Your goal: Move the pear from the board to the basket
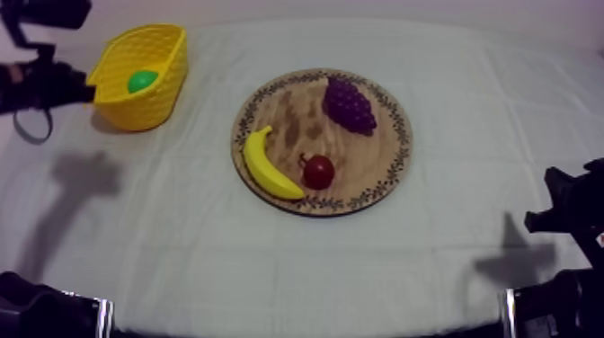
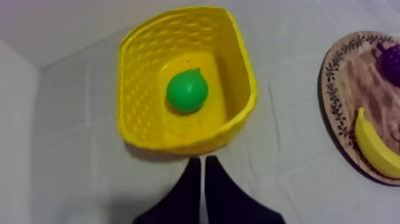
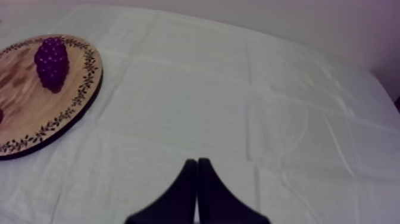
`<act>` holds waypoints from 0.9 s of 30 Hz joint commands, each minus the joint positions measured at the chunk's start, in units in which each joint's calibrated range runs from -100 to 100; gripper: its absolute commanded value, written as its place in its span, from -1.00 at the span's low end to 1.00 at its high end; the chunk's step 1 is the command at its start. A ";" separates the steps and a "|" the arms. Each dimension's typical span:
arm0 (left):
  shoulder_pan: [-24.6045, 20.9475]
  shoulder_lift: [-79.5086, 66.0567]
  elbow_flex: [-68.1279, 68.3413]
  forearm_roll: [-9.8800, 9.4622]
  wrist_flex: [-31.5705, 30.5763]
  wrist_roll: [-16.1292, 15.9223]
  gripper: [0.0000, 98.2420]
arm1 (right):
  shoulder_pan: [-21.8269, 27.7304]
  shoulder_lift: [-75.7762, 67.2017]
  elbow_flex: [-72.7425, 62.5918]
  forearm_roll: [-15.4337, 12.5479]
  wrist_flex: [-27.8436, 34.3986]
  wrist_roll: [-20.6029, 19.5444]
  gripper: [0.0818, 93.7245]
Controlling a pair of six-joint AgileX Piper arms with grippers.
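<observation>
**Desk:** Where does the pear lie from your claws?

**Me:** The pear point(image 2: 187, 90) sits on the floor of the yellow basket point(image 2: 241, 65), straight ahead of my left claw point(image 2: 200, 159). That claw hangs just outside the basket's near wall, fingers pressed into a narrow wedge and gripping nothing. My right claw point(image 3: 196, 161) is also pinched together and empty, out over bare bench point(image 3: 250, 89), well away from the basket. So the left arm is far the nearer.

**Desk:** And its long axis?

**Me:** From above it looks almost round. I judge the stalk end tips away from the claw, towards the far wall (a small nub there is all I have to go on).

**Desk:** What's left on the wooden board?

**Me:** The wooden board point(image 1: 297, 108) holds a banana point(image 1: 268, 166), a bunch of grapes point(image 1: 349, 103) and a small red fruit point(image 1: 318, 171). No pear is on it, so I take the task as done bar pulling back.

**Desk:** Anything hidden?

**Me:** In the top view the basket wall covers the pear's lower half, and my left claw's tips blur into the rim there. The left wrist view cuts off the board and the banana.
</observation>
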 commanded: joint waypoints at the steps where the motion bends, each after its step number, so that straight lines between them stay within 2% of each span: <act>1: 0.29 -17.20 9.73 -0.04 0.05 1.19 -1.00 | -0.01 -0.02 0.04 0.00 -0.01 0.02 -0.99; 5: 0.75 -31.29 18.85 0.20 0.74 2.72 -1.00 | -0.01 -0.02 0.04 0.00 -0.01 0.02 -0.99; 14: -2.17 -58.56 34.17 3.51 3.77 2.47 -1.00 | -0.01 -0.02 0.04 0.00 -0.01 0.02 -0.99; 18: -3.52 -64.18 39.20 4.02 4.24 3.53 -1.00 | -0.01 -0.02 0.04 0.00 -0.01 -0.01 -0.99; 20: -3.84 -65.11 41.32 5.59 4.22 1.82 -0.94 | -0.01 -0.02 0.04 0.00 -0.01 0.01 -0.99; 22: -4.03 -65.58 42.48 7.16 4.40 0.38 -0.71 | -0.01 -0.02 0.04 0.00 -0.01 0.01 -0.99; 24: -4.12 -65.82 43.17 8.10 4.32 1.50 -0.61 | -0.01 -0.02 0.04 0.00 -0.01 0.00 -0.99; 27: -4.13 -65.96 44.37 10.11 2.19 4.39 -0.64 | -0.01 -0.02 0.04 0.00 -0.01 0.01 -0.99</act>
